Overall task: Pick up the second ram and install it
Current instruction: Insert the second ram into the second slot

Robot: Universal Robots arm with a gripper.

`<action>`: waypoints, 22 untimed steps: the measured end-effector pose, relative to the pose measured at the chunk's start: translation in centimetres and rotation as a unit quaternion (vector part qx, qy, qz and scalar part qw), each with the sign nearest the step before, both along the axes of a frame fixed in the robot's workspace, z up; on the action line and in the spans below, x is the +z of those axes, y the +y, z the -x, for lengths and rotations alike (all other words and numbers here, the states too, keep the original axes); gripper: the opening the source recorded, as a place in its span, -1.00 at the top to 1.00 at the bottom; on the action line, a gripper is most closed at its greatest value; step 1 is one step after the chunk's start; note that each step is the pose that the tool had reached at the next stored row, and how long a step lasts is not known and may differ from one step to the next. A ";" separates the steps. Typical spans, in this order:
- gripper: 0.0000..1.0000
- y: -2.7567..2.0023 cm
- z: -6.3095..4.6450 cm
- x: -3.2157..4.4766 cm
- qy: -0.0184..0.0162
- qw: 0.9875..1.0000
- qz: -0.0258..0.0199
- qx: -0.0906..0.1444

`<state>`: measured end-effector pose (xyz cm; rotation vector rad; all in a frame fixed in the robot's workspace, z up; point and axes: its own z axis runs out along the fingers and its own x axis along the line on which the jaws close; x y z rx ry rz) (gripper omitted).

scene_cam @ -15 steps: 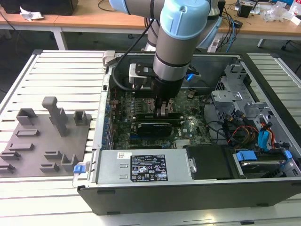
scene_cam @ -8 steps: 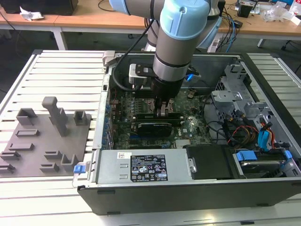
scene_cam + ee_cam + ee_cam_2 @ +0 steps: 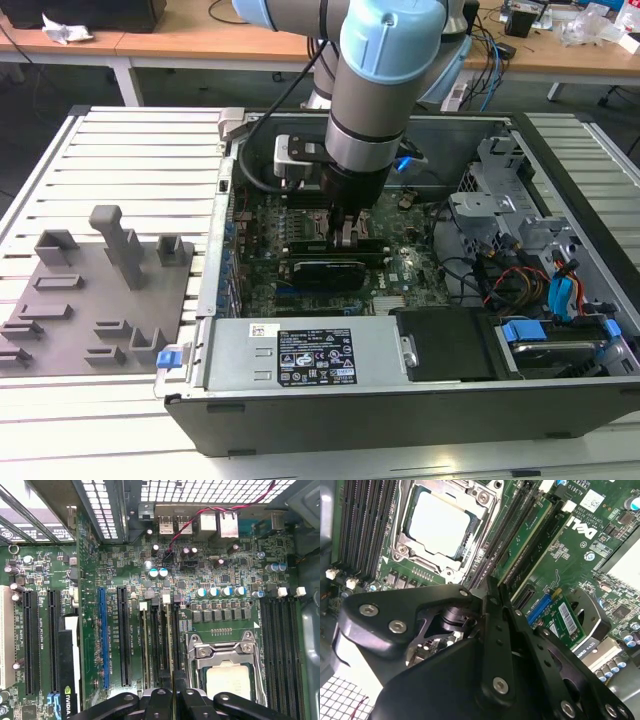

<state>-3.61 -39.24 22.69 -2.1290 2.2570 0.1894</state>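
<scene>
The second ram point(image 3: 527, 540), a narrow green stick with dark chips, stands on edge along the black memory slots beside the CPU socket point(image 3: 440, 522). Its middle is under my fingertips. My gripper point(image 3: 492, 585) is shut, its two black fingers pressed together at the stick's middle. In the exterior view the gripper point(image 3: 345, 238) reaches straight down into the open computer case, low over the motherboard. In the first wrist view the gripper point(image 3: 172, 692) sits over the slots next to the CPU socket point(image 3: 227, 677).
A grey tray of plastic holders point(image 3: 100, 300) lies on the slatted table at the exterior view's left. More black memory slots point(image 3: 280, 645) lie on the socket's other side. A black card point(image 3: 320, 272), the drive cage point(image 3: 500, 200) and cables point(image 3: 520, 280) crowd the case.
</scene>
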 end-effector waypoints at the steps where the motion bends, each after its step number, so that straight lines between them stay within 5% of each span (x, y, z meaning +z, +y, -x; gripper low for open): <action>1: 0.73 0.03 0.0 -0.02 0.000 1.000 0.000 0.000; 9: 0.71 0.06 0.0 -0.34 0.000 1.000 0.000 0.001; 10: 0.58 0.05 0.0 -0.32 0.000 1.000 0.000 0.001; 12: 0.58 0.25 0.0 1.78 0.000 1.000 0.003 0.001; 14: 0.61 0.74 0.0 3.31 0.000 1.000 0.015 0.001; 15: 0.79 0.81 0.0 3.75 0.000 1.000 0.018 0.001; 22: 0.79 0.83 0.0 3.98 0.000 1.000 0.018 0.001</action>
